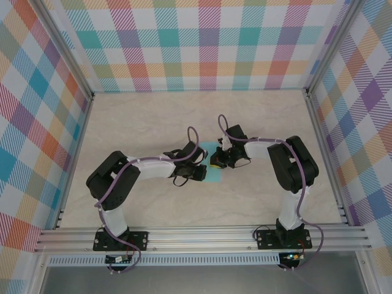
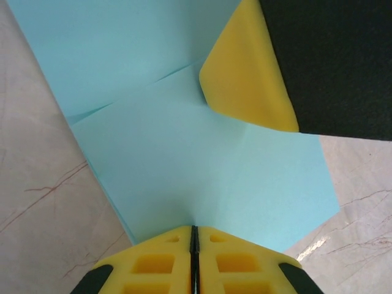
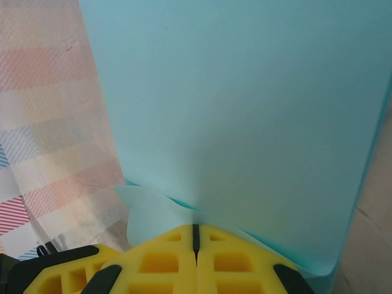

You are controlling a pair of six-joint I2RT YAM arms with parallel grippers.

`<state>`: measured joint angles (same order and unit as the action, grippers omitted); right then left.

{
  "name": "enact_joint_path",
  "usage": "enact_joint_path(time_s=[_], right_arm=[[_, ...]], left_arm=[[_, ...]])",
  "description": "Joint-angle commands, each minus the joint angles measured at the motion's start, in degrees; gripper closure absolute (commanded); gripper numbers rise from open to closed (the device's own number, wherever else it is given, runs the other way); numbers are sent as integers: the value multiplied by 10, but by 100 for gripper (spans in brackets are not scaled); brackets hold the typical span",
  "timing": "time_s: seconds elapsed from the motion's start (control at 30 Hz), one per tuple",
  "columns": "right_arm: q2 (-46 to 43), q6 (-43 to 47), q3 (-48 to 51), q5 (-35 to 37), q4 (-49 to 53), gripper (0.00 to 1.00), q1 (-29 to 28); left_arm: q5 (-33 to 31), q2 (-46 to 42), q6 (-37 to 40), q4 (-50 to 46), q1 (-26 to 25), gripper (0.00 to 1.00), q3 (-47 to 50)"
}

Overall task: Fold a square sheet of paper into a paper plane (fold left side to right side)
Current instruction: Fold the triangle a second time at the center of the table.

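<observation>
Expect the thin turquoise square sheet of paper (image 2: 184, 159) to be light, limp and easily creased: hold it by the edges. At bottom centre, the left hand (image 2: 193, 229) and the right hand (image 3: 196, 228) each grasp one edge.

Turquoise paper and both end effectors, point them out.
turquoise paper (image 2: 202, 184), left wrist view, flat middle.
left end effector (image 2: 193, 230), left wrist view, fingertip seam.
right end effector (image 3: 196, 228), right wrist view, fingertip seam.
</observation>
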<state>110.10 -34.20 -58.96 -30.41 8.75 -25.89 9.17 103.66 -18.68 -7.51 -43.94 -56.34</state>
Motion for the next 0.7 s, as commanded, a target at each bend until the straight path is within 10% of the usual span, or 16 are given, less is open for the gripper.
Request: enact_joint_path(time_s=[0.0,0.67], right_arm=[[4,23,-5,16,33,97,3],[-39,32,5,-6,42,100,-59]], left_arm=[[-9,2,-3,-20,7,94,26],[-7,-2,-4,-12,7,100,42]])
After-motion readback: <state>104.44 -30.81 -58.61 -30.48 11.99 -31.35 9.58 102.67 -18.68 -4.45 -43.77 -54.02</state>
